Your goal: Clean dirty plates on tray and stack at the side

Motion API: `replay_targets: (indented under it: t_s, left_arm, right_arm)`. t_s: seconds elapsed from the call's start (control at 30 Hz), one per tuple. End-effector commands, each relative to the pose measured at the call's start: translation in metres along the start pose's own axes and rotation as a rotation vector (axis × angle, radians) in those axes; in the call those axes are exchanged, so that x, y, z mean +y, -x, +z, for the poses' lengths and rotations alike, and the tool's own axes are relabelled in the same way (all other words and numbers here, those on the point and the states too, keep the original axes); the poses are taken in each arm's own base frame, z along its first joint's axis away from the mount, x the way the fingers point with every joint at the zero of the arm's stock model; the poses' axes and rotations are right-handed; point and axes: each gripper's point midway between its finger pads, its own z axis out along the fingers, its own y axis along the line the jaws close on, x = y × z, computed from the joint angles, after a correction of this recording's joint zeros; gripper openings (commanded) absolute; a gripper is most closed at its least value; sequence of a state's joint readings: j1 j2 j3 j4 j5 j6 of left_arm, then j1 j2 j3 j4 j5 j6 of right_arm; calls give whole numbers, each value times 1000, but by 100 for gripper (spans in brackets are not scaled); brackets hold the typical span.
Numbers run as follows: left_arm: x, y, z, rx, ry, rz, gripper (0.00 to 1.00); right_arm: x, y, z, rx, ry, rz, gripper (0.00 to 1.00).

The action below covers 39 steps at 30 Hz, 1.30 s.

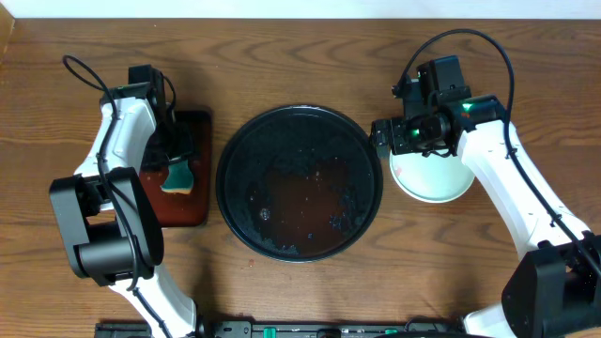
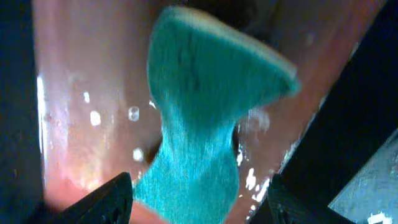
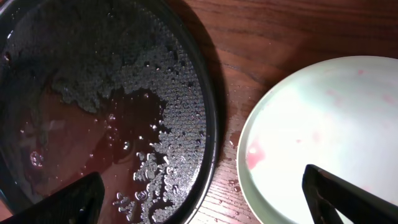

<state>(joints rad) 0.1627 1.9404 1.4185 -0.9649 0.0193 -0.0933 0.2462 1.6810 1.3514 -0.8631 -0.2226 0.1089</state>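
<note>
Teal sponge fills our left wrist view, lying on the wet reddish floor of the small rectangular tray. Our left claw is released, its jaws spread either side of the sponge's narrow end; whether one jaw brushes it we cannot tell. Our right claw is released too, gaping wide above the gap between the round black tray and the mint plate. That plate sits on the wooden surface just beside the tray's right rim; whether others lie stacked under it we cannot tell. No plate is on the tray, only murky water and suds, so we judge the task nearly done. Faint pink smears on the plate suggest one more wipe may be wanted. To finish well, we should lift both claws straight up, so that neither drags the sponge off its tray nor nudges the plate.
</note>
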Motion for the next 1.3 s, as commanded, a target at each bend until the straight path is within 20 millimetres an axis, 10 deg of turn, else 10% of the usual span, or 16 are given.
replay_targets:
  t_s: [0.0,0.2,0.43,0.67,0.87,1.27]
  left_arm:
    - [-8,13,-34,-64,-56,-4,70]
    - [-32,11,-114,-243,-181,-24,71]
    - [-45,-4,-162,-360,-228,-42,72]
    - [-44,-5,-165,-367,-230,-43,72]
    - [-44,-5,-165,-367,-230,-43,73]
    - [-44,-5,-165,-367,-230,-43,73]
  right_arm:
    - [3,7,-7,-30,-4,-12,99]
    - [-1,26,-29,-107,-5,19,99]
    - [-19,45,-105,-257,-34,69,99]
    - [-21,33,-169,-390,-53,83,99]
    - [16,22,-208,-472,106,94,99]
    - [-12,12,-235,-559,-109,66,99]
